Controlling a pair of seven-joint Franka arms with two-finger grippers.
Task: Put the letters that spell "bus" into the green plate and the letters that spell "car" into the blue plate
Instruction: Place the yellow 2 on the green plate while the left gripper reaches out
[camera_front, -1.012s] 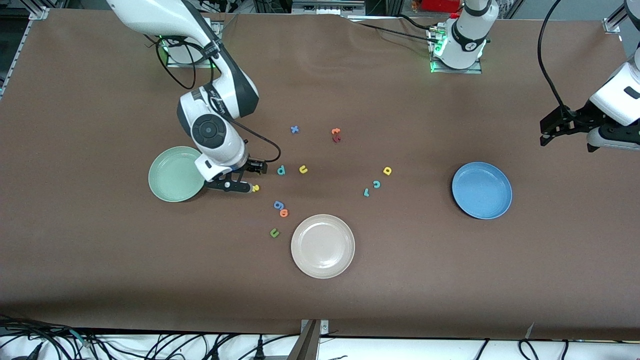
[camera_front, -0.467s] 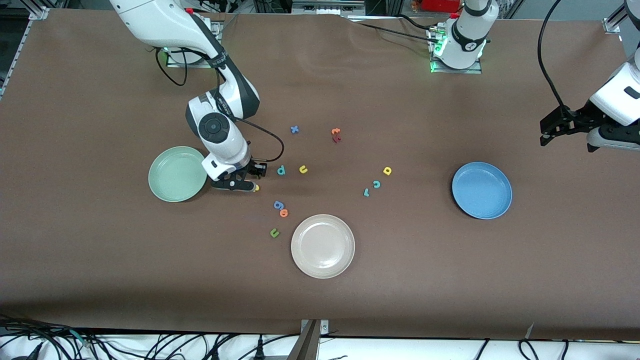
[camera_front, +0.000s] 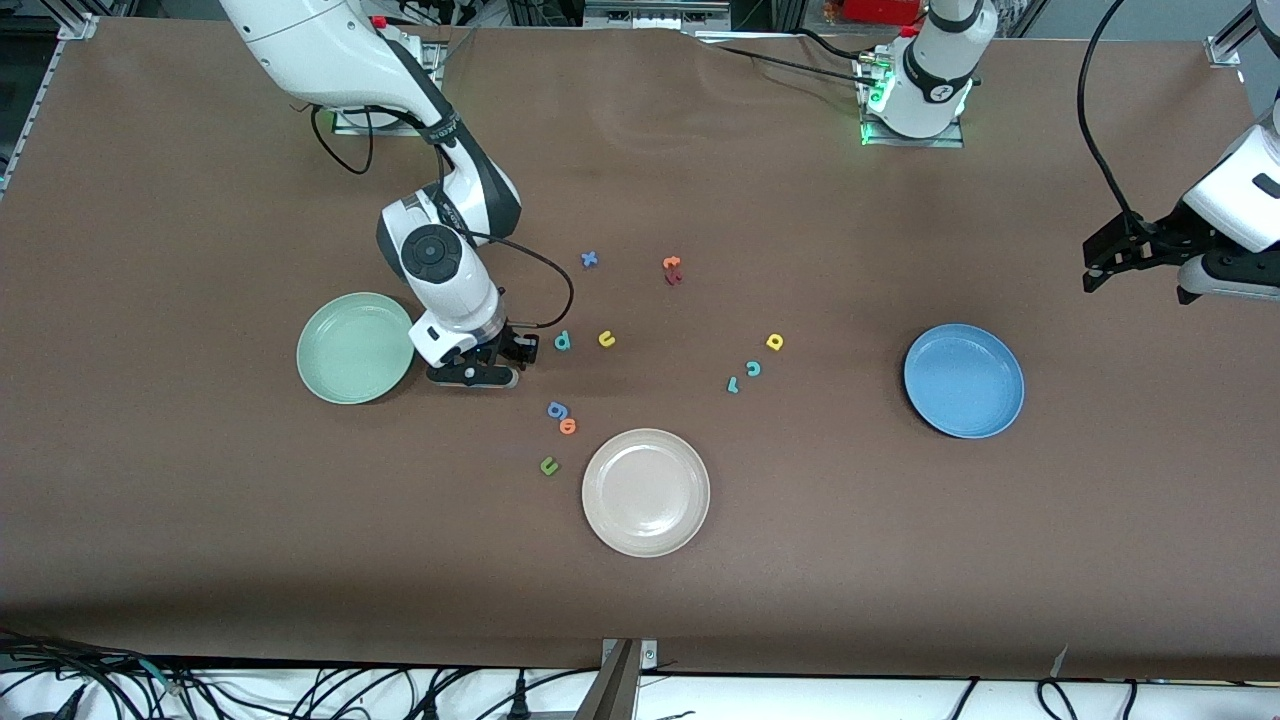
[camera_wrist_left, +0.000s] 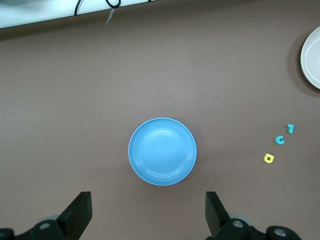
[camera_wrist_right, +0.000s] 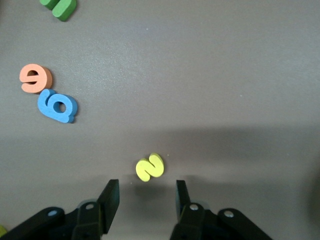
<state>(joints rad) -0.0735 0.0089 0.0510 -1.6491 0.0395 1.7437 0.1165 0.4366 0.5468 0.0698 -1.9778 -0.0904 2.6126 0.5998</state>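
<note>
The right gripper (camera_front: 485, 372) is low over the bench (camera_front: 900, 560), at 3 o'clock from the green plate (camera_front: 350, 350) in the front view and just beside its rim. Its jaws are spread and hold nothing. In the right wrist view the yellow s (camera_wrist_right: 149, 167) lies flat on the bench just off the jaw tips, untouched. In the front view the gripper hides this letter.

At 3 o'clock from the gripper lie the teal b (camera_front: 562, 341) and then the yellow u (camera_front: 606, 339). At 5 o'clock are the blue g (camera_front: 556, 409) and the orange e (camera_front: 568, 426), which touch each other.

The yellow a (camera_front: 774, 342), teal c (camera_front: 753, 368) and teal r (camera_front: 733, 384) lie close together at 9 o'clock from the blue plate (camera_front: 963, 380), well apart from it. Both plates are bare.

The left arm waits. The left gripper (camera_front: 1098, 265) is up in the air, at 1 o'clock from the blue plate, with its jaws spread wide.
</note>
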